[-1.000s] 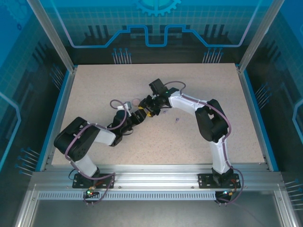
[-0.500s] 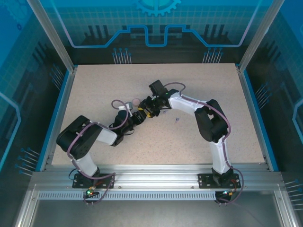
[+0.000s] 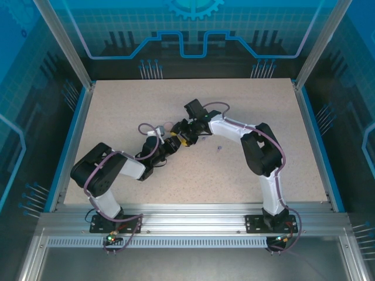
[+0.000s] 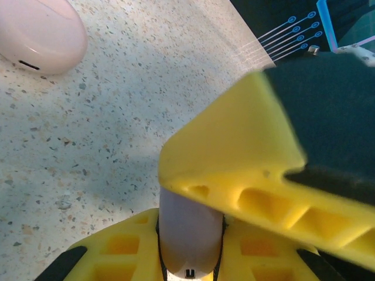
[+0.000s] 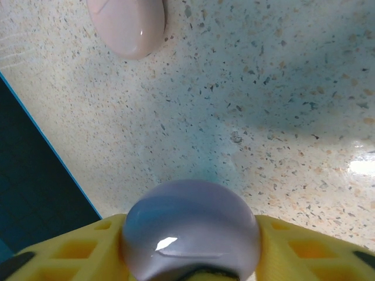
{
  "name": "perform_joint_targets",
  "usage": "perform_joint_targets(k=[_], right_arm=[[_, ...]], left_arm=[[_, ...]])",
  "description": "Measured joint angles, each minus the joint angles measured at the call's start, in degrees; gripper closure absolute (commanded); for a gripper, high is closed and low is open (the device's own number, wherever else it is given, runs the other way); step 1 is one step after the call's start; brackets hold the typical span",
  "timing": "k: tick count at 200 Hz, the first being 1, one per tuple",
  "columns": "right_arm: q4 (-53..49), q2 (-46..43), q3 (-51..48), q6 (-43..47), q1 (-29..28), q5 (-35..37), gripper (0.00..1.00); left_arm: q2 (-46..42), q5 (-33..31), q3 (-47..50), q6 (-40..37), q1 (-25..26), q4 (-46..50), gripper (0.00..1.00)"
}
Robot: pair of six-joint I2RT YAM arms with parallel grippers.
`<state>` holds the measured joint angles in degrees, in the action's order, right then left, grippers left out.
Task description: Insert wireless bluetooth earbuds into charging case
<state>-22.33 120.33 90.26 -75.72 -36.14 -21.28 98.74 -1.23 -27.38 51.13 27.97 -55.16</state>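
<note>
Both my left gripper (image 4: 190,246) and right gripper (image 5: 190,240) are pinching the lavender case (image 5: 190,225) between them, with the pink case (image 5: 126,23) lying just ahead. Two lavender earbuds sit on the table (image 3: 263,105) beside the right gripper. I'd keep one clamp steady and pry the lid gently so the case doesn't twist out.

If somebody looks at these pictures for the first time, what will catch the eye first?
First, the two arms meet at mid-table, where the yellow left gripper and right gripper both clamp one lavender case. Next, a glossy pink case lies close by on the speckled table. In the top view, two tiny purple earbuds lie to the right of the grippers.
</note>
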Motion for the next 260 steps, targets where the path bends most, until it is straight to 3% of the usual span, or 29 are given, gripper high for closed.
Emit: perform_joint_targets(k=[11,26,85,133,177,224,260], right_arm=[[-0.9,0.0,1.0,0.4,0.2,-0.5,0.15],[-1.0,0.0,3.0,0.1,1.0,-0.8,0.11],[-0.7,-3.2,4.4,5.4,9.3,-0.8,0.11],[5.0,-18.8,-14.6,20.4,13.4,-1.1,0.12],[12.1,-28.9,-30.6,32.4,15.1,-5.3,0.14],[18.9,-31.6,-35.6,37.5,14.9,-12.0,0.15],[21.9,-30.3,-35.5,38.4,12.7,-13.9,0.16]], left_arm=[[-0.1,0.0,-0.1,0.2,-0.1,0.6,0.98],[-0.3,0.0,-0.1,0.7,-0.1,1.3,0.98],[-5.6,5.7,-1.7,1.0,-0.3,10.4,1.0],[-11.2,20.2,-8.5,-3.8,-2.1,20.6,1.0],[-12.8,32.3,-9.0,-6.5,-5.9,25.0,1.0],[-12.8,40.0,-10.4,-7.8,-7.1,27.7,1.0],[-12.8,42.5,-12.0,-8.1,-7.1,28.2,1.0]])
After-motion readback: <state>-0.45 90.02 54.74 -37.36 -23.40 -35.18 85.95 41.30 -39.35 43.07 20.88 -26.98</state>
